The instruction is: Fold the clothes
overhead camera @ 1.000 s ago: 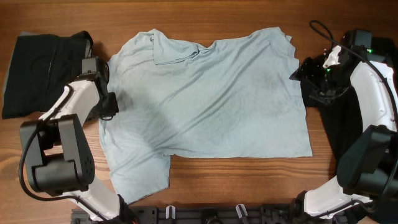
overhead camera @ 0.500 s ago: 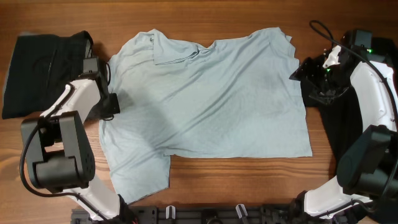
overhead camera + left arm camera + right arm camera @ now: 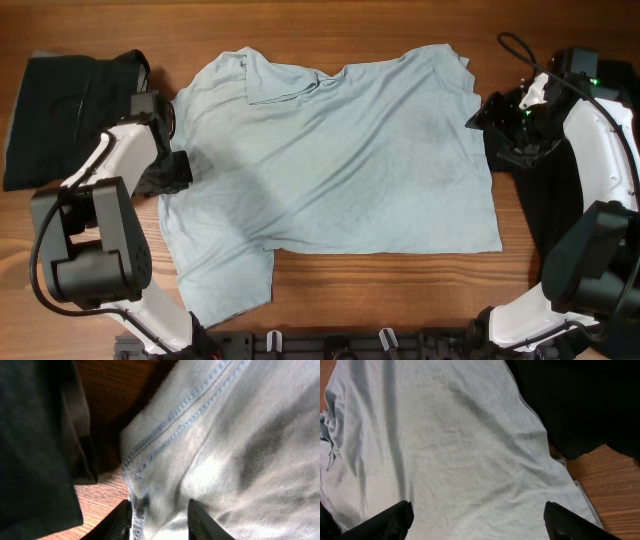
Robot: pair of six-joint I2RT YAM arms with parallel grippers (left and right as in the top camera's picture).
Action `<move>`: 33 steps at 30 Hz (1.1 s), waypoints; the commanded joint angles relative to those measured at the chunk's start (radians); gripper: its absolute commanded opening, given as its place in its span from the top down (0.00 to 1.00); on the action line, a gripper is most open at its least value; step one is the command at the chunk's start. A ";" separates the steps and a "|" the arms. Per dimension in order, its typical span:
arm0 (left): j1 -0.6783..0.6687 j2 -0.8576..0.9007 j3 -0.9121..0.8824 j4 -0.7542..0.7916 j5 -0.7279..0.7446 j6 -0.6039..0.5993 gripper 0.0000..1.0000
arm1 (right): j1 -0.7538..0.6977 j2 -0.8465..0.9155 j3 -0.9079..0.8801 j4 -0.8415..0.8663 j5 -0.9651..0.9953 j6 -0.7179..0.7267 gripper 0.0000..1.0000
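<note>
The pale aqua-blue T-shirt (image 3: 340, 160) lies spread flat on the wooden table, collar at the back left. My left gripper (image 3: 172, 172) is down at the shirt's left sleeve edge. In the left wrist view its jaws (image 3: 159, 515) are part open and straddle the stitched hem of the shirt (image 3: 240, 435), with bunched cloth between them. My right gripper (image 3: 480, 115) hovers at the shirt's right edge. In the right wrist view its jaws (image 3: 477, 520) are wide open above the flat fabric (image 3: 445, 445) and hold nothing.
A black shirt with grey lining (image 3: 60, 110) lies at the far left, also in the left wrist view (image 3: 35, 435). Another black garment (image 3: 545, 210) lies under the right arm, also in the right wrist view (image 3: 580, 400). Bare wood (image 3: 400, 290) runs along the front.
My left gripper has shifted slightly along the sleeve edge. The right arm and the shirt have not moved.
</note>
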 commanded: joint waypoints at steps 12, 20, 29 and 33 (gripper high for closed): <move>0.070 0.014 -0.098 0.112 0.113 0.050 0.96 | 0.003 0.010 -0.004 0.006 -0.016 0.012 0.12; 0.071 -0.032 -0.019 0.010 0.093 0.050 0.96 | 0.003 0.010 -0.004 -0.005 0.019 -0.028 0.15; 0.071 -0.057 -0.008 -0.025 0.031 0.020 0.96 | 0.003 0.075 -0.079 -0.153 0.203 -0.047 0.45; 0.071 -0.056 -0.008 -0.024 0.031 0.020 0.96 | 0.003 0.077 -0.199 0.011 0.243 -0.051 0.35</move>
